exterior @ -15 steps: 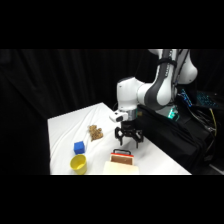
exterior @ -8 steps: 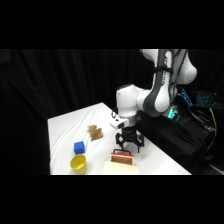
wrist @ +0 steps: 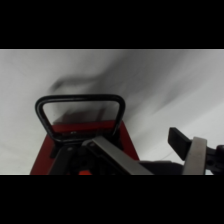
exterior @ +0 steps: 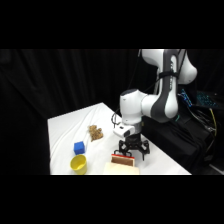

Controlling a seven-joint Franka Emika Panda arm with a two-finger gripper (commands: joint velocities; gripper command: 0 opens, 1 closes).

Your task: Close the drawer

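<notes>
The drawer (exterior: 122,160) shows its orange-red front, pulled out of the pale beige box (exterior: 121,170) at the table's near edge. My gripper (exterior: 132,152) hangs just behind and above it, open, with nothing between its fingers. In the wrist view the drawer's red front (wrist: 82,131) and black bar handle (wrist: 80,101) fill the lower left. One finger (wrist: 194,152) rises at the lower right, clear of the handle. A grey bar crosses in front of the drawer.
A blue cube (exterior: 79,147) and a yellow cup (exterior: 78,163) stand left of the box. A small brown heap (exterior: 95,132) lies further back on the white table (exterior: 70,125). Dark equipment and cables sit at the right.
The gripper has come down and slightly forward, from above the table to right behind the drawer front. The drawer itself looks unmoved.
</notes>
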